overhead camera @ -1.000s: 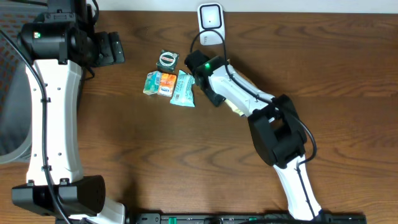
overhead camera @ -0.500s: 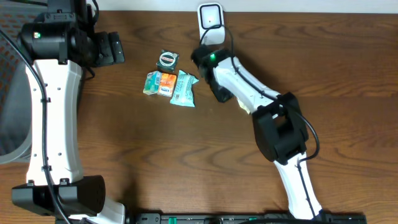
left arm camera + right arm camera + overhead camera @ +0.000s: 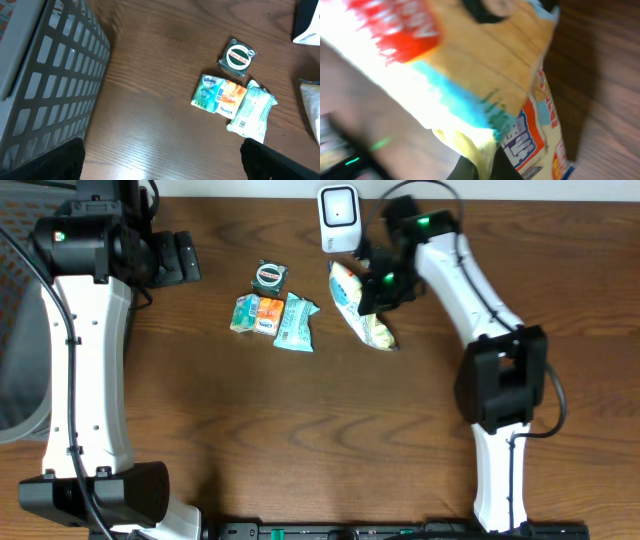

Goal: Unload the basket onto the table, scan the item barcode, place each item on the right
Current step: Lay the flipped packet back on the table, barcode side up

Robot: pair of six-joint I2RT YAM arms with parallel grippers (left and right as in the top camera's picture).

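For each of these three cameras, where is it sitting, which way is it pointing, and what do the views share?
Overhead: above the table, looking straight down; both arms show, right gripper holding the snack bag by the scanner.
Left wrist: high, angled down at the table; open left gripper, tips in bottom corners, basket at left.
Right wrist: close against the snack bag, filling the view.
Shared: overhead and left wrist both show the round tin and packets.

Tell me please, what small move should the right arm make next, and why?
Probably shift the snack bag a little toward the scanner and turn its printed side to it. The right end effector is shut on the bag, which is held close to the scanner but off to one side.
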